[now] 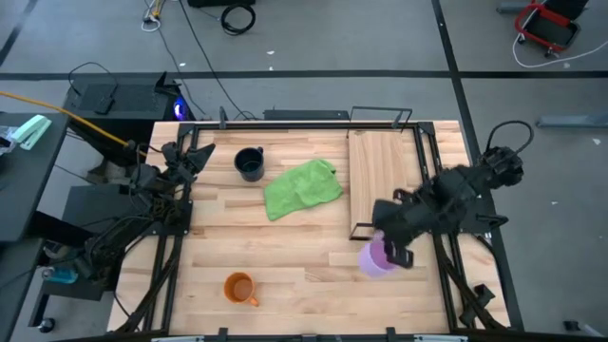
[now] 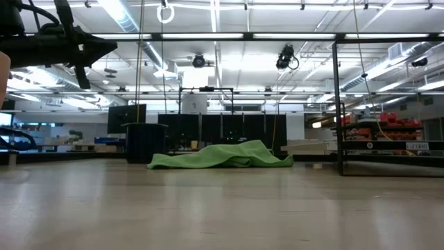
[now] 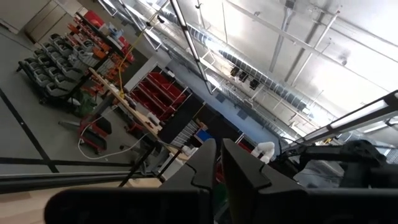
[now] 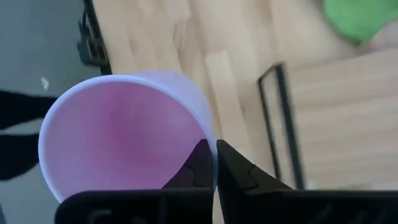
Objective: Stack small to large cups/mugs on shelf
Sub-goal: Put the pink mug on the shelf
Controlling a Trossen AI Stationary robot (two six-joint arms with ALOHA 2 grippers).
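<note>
Purple mug: pinched by its rim in my right hand, clear of the bench beside the shelf for placing; left hand shut, empty, parked.

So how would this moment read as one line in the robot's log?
right gripper: shut on purple mug rim, just off shelf end | left gripper: parked, table's left edge | navy mug, orange mug: on table
</note>
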